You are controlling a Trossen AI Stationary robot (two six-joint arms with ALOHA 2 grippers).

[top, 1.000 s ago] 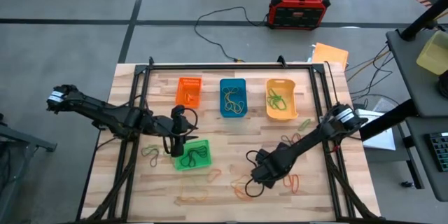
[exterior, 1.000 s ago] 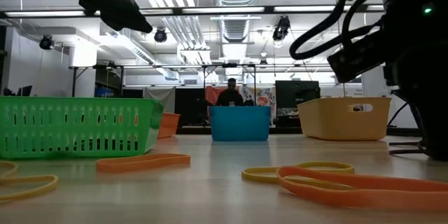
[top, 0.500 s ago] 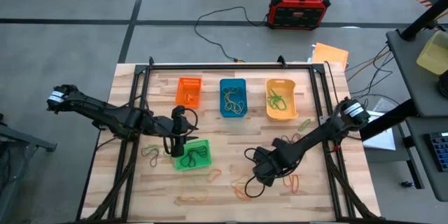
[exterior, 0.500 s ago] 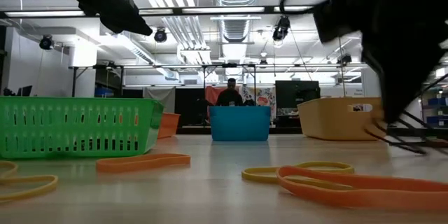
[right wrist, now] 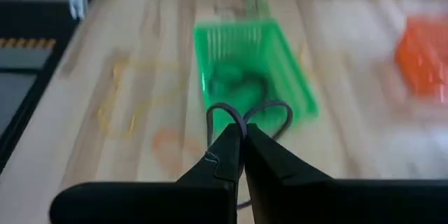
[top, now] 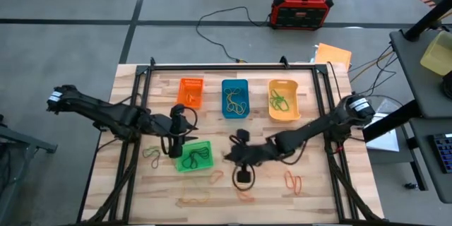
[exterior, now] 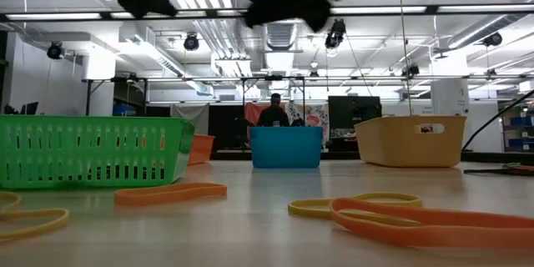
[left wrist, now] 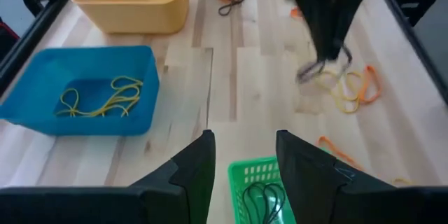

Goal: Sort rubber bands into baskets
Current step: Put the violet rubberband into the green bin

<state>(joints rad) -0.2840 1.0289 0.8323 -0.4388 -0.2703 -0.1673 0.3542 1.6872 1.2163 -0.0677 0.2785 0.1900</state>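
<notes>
Right gripper (right wrist: 241, 134) swung toward green basket (right wrist: 250, 70) — jaws pinching dark band (right wrist: 246, 112); left jaws apart.

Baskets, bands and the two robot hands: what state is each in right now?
Green basket: holds dark bands.
Blue basket: holds yellow bands.
Yellow basket: holds green bands.
Orange basket: contents unclear.
Right gripper: shut on a dark band.
Left gripper: open, above the green basket.
</notes>
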